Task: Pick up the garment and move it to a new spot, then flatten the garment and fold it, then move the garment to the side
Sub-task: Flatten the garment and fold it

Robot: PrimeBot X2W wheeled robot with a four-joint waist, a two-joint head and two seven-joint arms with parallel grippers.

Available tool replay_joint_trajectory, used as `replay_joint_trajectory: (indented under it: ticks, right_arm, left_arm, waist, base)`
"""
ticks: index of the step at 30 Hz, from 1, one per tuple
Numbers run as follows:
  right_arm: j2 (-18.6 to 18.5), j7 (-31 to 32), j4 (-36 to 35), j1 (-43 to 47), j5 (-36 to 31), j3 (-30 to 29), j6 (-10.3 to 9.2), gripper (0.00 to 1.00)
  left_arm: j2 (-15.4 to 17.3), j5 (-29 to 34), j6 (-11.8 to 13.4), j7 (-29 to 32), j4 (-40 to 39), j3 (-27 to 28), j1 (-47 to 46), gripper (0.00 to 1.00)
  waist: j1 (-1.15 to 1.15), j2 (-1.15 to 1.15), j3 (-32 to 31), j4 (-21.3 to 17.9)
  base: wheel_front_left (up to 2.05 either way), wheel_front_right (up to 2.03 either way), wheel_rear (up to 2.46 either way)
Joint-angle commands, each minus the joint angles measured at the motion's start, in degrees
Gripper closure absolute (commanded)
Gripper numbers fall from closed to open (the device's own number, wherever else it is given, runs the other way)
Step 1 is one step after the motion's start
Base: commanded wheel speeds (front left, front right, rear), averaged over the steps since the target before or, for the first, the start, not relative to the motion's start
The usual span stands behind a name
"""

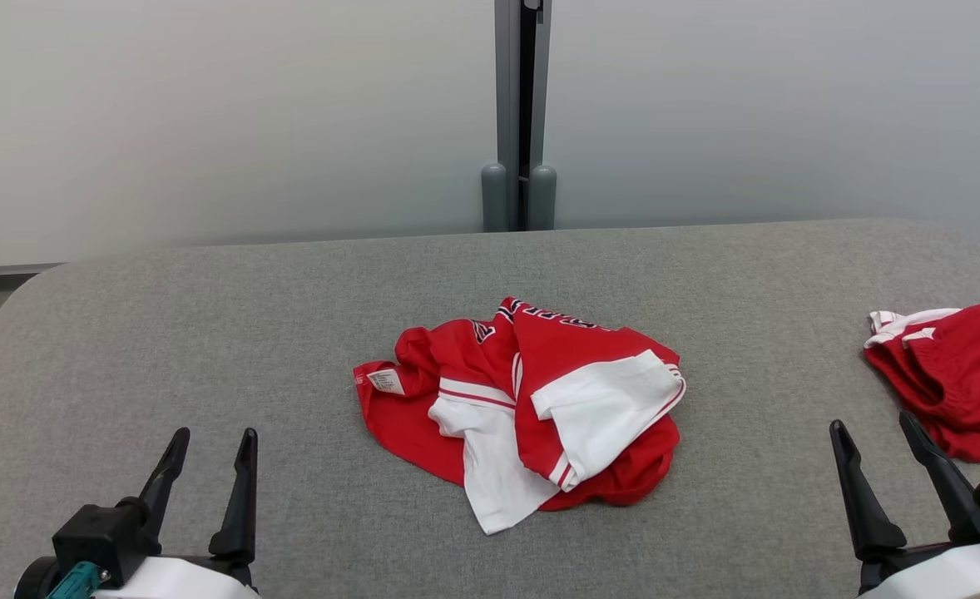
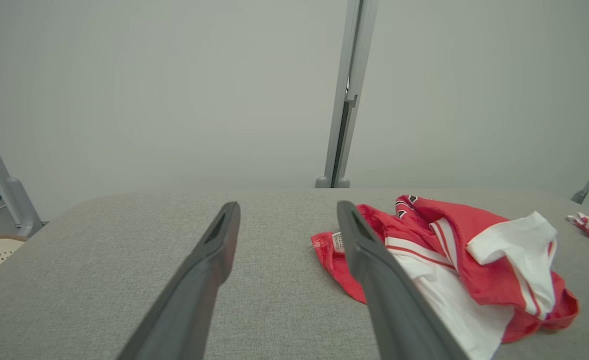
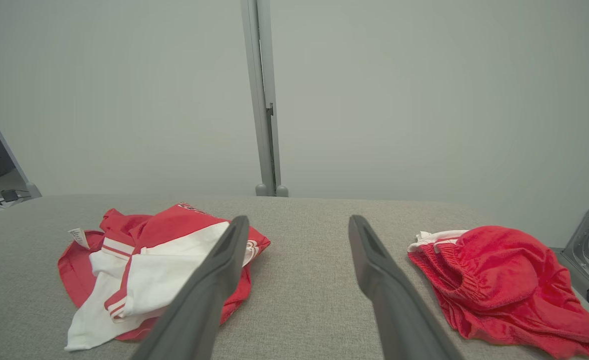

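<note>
A crumpled red and white garment lies in a heap at the middle of the grey table; a white label sticks out at its left edge. The left wrist view has the garment to the right of my fingers, the right wrist view has the garment to their left. My left gripper rests open at the lower left, well short of the garment. At the lower right my right gripper is open too, with nothing between its fingers.
A second red piece of clothing lies bunched at the table's right edge, close beside my right gripper; it is seen as a red heap in the right wrist view. A grey post stands behind the table against a pale wall.
</note>
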Motion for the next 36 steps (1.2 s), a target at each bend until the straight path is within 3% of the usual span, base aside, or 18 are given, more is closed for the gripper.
replay_joint_trajectory:
  ticks: [1,12,18,29,34,35,36]
  right_arm:
    - [-0.12,0.06,-0.33,0.32,0.09,-0.14,-0.02,0.0]
    - [-0.76,0.59,-0.14,-0.45,0.13,1.3,-0.02,0.0]
    - [-1.97,1.48,2.03,-2.15,1.35,7.16,-0.02,0.0]
    - [-2.34,-0.51,14.62,-11.7,5.31,20.0,-0.02,0.0]
    - [-1.39,-1.36,21.73,-16.45,4.3,22.05,-0.02,0.0]
    - [-1.13,-1.29,22.87,-16.94,4.12,21.95,-0.02,0.46]
    - [-0.84,-1.13,23.83,-17.45,3.97,22.01,-0.02,0.68]
  left_arm:
    - [0.39,0.4,0.38,-0.1,-0.25,0.11,0.36,0.0]
    - [0.44,0.44,0.83,0.56,-1.5,-0.61,-0.71,0.0]
    - [0.08,1.31,0.51,1.0,-2.85,-1.93,-3.35,0.0]
    - [-2.13,3.2,-0.96,-0.66,-3.6,-5.05,-10.9,0.0]
    - [-2.77,3.8,-0.98,-1.7,-3.38,-5.7,-12.62,0.0]
    - [-2.81,3.95,-1.0,-1.85,-3.26,-5.81,-12.76,0.0]
    - [-2.84,4.0,-1.01,-1.98,-3.16,-5.85,-12.91,0.0]
  waist:
    - [0.0,0.0,0.05,0.06]
    - [0.0,0.0,0.69,0.79]
    - [0.0,0.0,3.28,3.37]
    - [0.0,0.0,10.59,9.72]
    - [0.0,0.0,11.98,10.96]
    - [0.0,0.0,12.09,11.12]
    - [0.0,0.0,12.33,11.15]
  base:
    - [0.0,0.0,0.0]
    - [0.0,0.0,0.0]
    - [0.0,0.0,0.0]
    - [0.0,0.0,0.0]
    - [0.0,0.0,0.0]
    - [0.0,0.0,0.0]
    - [0.0,0.0,0.0]
